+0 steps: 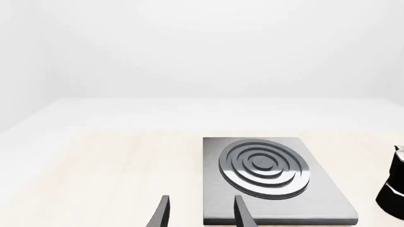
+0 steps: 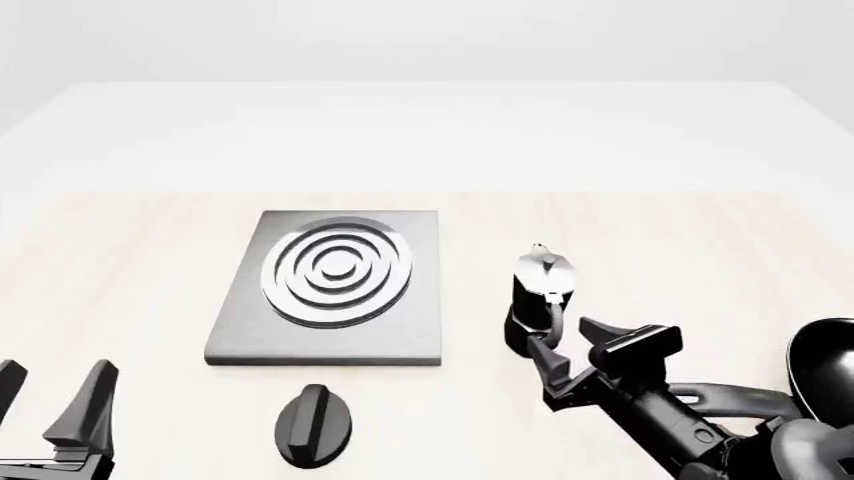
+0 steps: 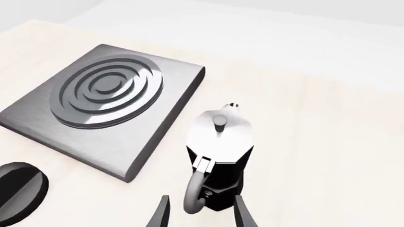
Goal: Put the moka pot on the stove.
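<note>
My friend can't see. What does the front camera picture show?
A moka pot stands on a pale table, right of a grey stove, not on it. The right gripper reaches around its handle. A black knob lies near the stove; the left gripper waits, open.

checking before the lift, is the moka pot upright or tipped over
Upright: the moka pot stands on its base on the table, lid knob up.

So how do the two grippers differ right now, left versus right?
The right gripper is out over the table with its jaws open on either side of the moka pot handle; the left gripper sits back near the table's near edge, jaws open around nothing. The right points at the pot, the left toward the stove. Both are open and hold nothing.
</note>
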You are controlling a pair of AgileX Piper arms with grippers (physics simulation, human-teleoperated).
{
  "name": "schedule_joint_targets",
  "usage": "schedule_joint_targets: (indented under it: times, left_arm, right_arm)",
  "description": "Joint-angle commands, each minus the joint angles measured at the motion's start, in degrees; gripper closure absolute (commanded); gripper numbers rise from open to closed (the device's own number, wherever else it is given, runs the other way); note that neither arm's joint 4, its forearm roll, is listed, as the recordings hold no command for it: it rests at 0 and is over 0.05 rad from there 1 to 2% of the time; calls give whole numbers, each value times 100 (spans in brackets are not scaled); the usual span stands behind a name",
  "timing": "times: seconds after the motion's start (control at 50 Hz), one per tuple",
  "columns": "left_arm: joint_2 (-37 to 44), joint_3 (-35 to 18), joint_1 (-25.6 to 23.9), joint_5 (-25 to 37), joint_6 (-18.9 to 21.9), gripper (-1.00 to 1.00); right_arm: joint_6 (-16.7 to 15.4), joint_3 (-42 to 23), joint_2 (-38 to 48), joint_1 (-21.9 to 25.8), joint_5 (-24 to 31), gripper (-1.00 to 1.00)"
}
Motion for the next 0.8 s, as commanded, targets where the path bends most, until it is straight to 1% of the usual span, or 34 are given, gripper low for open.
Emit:
schedule_joint_targets:
  times: [0.02,0.04,0.34,0.44,0.8]
  left_arm:
    - [0,0,0,0,0,-100]
    - [0,0,0,0,0,-100]
    - [0,0,0,0,0,-100]
    - [0,0,0,0,0,-100]
    - [0,0,0,0,0,-100]
  right_arm:
    - [6,5,44,19,-62,-100]
    - [1,10,45,11,-70,100]
    - [19,118,-150,-2,-162,100]
    - [18,143,-297,25,-93,100]
    - [-56,216,-1305,115,552,100]
